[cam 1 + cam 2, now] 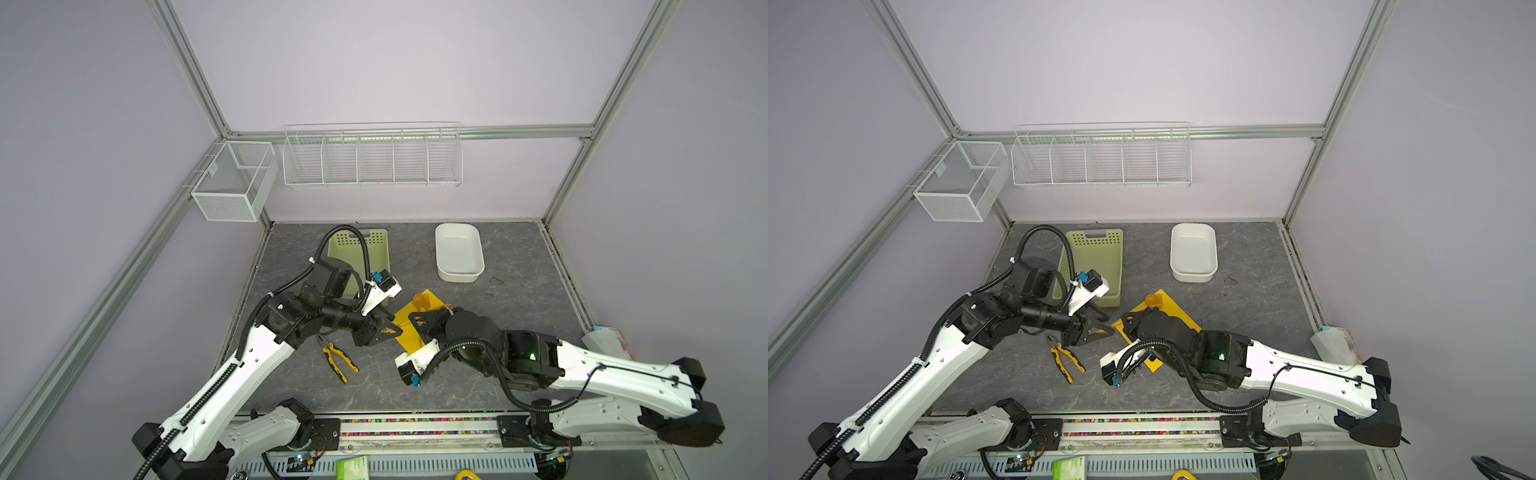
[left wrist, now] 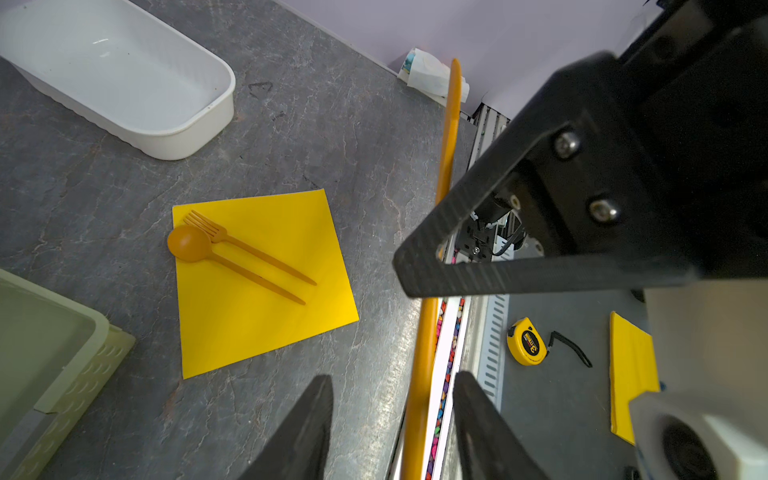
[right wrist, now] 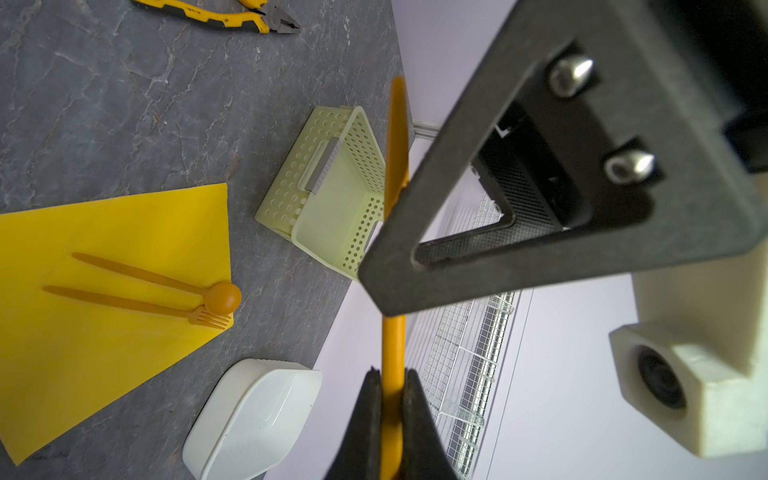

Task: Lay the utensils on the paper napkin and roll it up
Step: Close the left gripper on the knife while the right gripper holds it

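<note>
Pinches the third utensil in the closed jaws of the right gripper, over the left side of the paper napkin at mid-table. Straddles it with the left gripper, jaws apart, touching neither face. Shows spoon and fork lying on the sheet, heads at its far corner. Looks light, stiff, slick: best gripped mid-handle, on the flat faces.

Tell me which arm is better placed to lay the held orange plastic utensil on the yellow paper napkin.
Right. The right gripper is shut on the slim orange plastic utensil, well above the yellow paper napkin; the left gripper merely straddles that utensil, jaws apart.
</note>
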`<state>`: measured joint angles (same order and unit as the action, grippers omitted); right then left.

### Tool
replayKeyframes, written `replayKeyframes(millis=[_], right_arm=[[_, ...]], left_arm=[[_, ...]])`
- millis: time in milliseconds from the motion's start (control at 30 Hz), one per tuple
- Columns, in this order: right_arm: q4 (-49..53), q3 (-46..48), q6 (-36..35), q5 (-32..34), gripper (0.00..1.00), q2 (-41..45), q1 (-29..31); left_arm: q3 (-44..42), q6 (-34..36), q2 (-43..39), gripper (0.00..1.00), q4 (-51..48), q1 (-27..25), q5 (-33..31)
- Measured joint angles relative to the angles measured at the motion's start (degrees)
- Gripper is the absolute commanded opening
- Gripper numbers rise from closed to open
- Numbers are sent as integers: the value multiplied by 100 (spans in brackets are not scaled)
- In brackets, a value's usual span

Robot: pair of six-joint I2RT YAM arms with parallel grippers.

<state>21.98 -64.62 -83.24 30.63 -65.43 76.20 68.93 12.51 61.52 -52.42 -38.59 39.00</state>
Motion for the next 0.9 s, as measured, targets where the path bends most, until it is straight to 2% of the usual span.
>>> replayKeyframes(millis=[100,500,633,700,800,900], right_arm=[[0,-9,-15,0,7,46,20],[7,-37,-17,85,7,57,74],[13,-37,-17,107,7,57,74],[26,-37,-11,109,13,57,76],[48,-39,9,109,32,57,79],[83,-44,63,101,44,79,105]], left_arm=[[0,22,24,42,-17,-44,-13],[52,125,33,16,-76,-136,15],[61,164,31,10,-101,-157,57],[61,192,31,8,-111,-170,90],[61,205,31,6,-103,-170,46],[61,138,28,4,-31,-149,-111]])
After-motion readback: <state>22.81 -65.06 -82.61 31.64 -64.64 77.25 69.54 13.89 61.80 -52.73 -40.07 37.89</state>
